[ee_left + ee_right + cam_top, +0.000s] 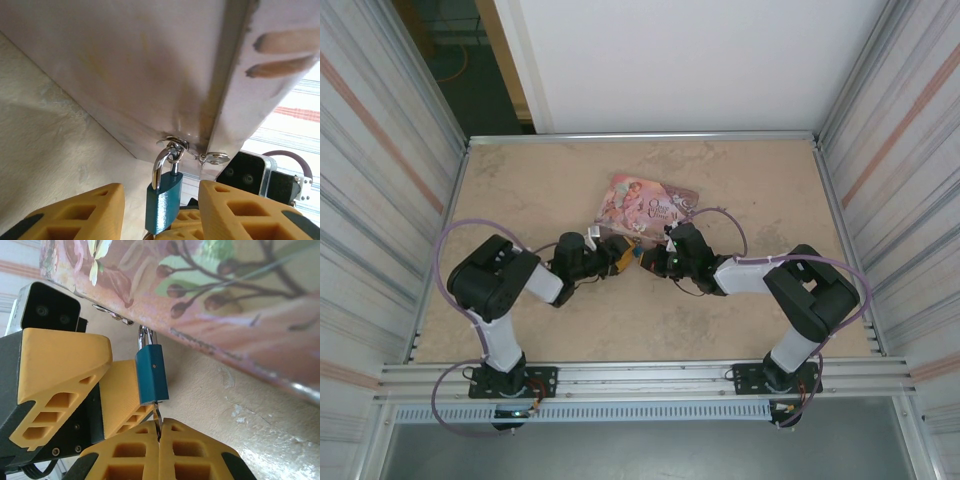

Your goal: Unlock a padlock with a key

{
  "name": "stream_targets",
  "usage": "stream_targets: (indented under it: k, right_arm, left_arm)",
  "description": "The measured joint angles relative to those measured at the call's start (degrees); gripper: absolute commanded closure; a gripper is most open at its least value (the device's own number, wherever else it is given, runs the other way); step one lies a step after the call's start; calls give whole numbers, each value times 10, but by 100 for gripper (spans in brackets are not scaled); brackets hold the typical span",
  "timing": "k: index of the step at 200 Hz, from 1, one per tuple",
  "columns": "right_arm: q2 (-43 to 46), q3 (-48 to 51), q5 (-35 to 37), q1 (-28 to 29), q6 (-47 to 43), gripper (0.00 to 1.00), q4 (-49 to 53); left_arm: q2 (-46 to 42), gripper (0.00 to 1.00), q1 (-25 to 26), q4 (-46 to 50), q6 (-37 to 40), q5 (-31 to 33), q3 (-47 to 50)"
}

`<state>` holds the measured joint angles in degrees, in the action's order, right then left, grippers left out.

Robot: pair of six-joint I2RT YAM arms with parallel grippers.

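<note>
A small teal padlock (165, 205) hangs by its silver shackle (159, 167) from a ring on the pink pictured tin (645, 203). My left gripper (161, 190) is open, with one yellow finger (75, 215) on each side of the padlock body and a gap showing on the left side. My right gripper (159, 421) is shut on the key (158, 412), whose thin metal blade reaches up into the bottom of the padlock (151, 375). In the top view the left gripper (620, 250) and the right gripper (655, 256) meet tip to tip at the tin's near edge.
The tin lies flat on the beige table (240, 405). The left gripper's fingers (65, 370) crowd the padlock from the left in the right wrist view. Metal rails and striped walls enclose the table (620, 320).
</note>
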<state>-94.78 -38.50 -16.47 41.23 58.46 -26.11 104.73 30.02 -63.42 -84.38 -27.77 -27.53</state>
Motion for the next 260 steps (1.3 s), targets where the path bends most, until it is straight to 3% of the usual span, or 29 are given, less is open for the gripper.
stream_targets:
  k: [130, 190, 260]
  right_arm:
    - [0, -3, 0, 0, 26, 100, -4]
    - [0, -3, 0, -1, 42, 100, -12]
    - [54, -2, 11, -1, 11, 77, 48]
  left_arm:
    - [54, 71, 12, -69, -32, 4, -17]
    - [56, 86, 12, -75, -37, 8, -21]
    - [14, 98, 16, -15, -19, 9, -20]
